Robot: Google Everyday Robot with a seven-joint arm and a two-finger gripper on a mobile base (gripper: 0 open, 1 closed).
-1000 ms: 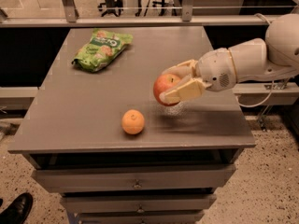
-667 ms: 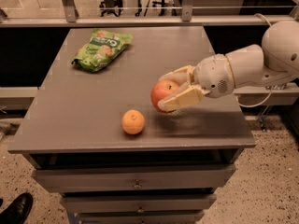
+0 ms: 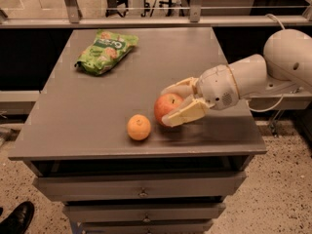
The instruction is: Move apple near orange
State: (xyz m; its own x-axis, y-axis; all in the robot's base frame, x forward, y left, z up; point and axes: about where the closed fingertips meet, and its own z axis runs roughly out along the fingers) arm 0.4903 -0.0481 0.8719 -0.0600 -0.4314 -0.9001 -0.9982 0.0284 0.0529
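The red apple [image 3: 166, 107] with yellowish patches sits loosely between the fingers of my gripper [image 3: 176, 105], on the grey table [image 3: 97, 126]. The gripper reaches in from the right on a white arm and is opening to let go of the apple. The small orange [image 3: 139, 127] rests on the table just left of and slightly in front of the apple, a short gap apart.
A green snack bag [image 3: 106, 50] lies at the back left of the table. The table's front edge runs just below the orange, with drawers [image 3: 141, 189] under it. A dark shoe [image 3: 14, 218] shows on the floor at the bottom left.
My gripper has carried the apple left and down toward the orange. The orange and the snack bag have not moved.
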